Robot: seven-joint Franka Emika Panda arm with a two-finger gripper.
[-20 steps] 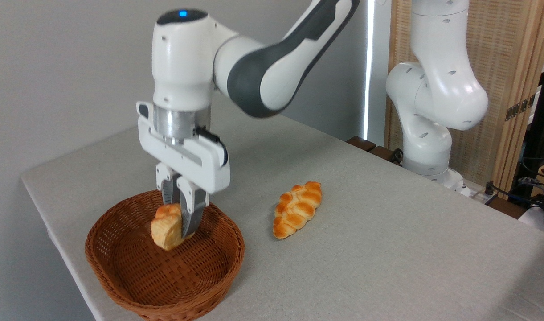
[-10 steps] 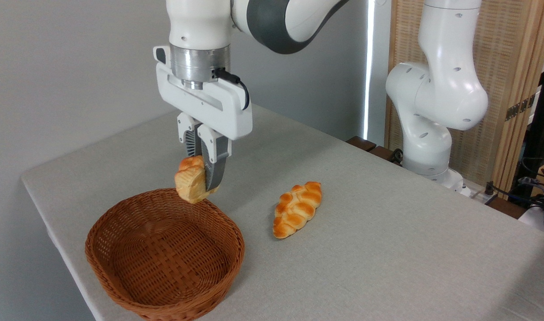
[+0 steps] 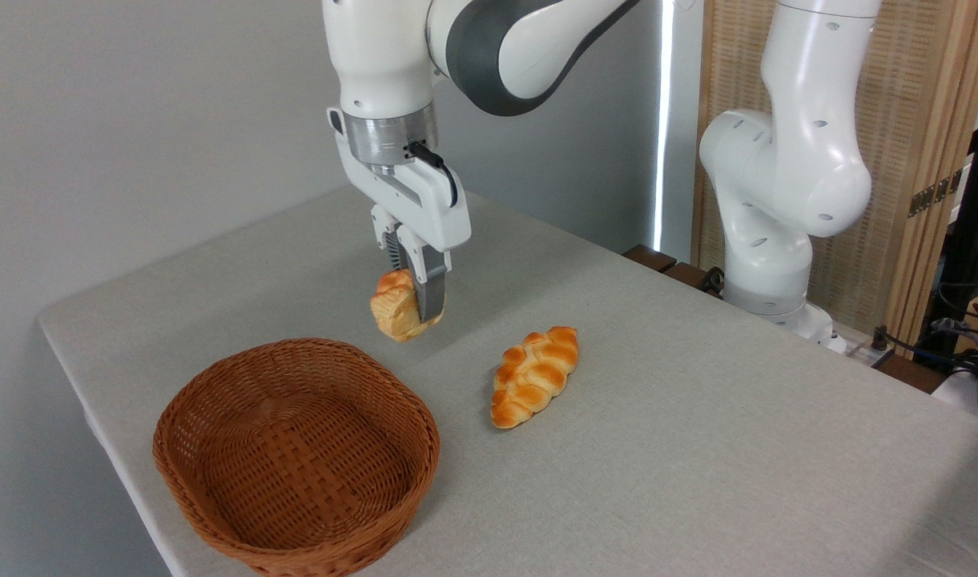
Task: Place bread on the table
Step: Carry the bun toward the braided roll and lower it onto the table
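Observation:
My gripper is shut on the bread, a small knotted golden bun that hangs upright with its pale side facing the camera. The bun is in the air above the table, past the far rim of the wicker basket and left of the braided loaf. One dark finger covers the bun's right side.
A brown wicker basket with nothing in it stands near the table's front left edge. An oval braided loaf lies on the cloth right of the basket. The arm's white base rises at the back right.
The gripper has lifted the bun out of the basket, then carried it right and toward the back, beyond the basket's rim. The grip has stayed shut.

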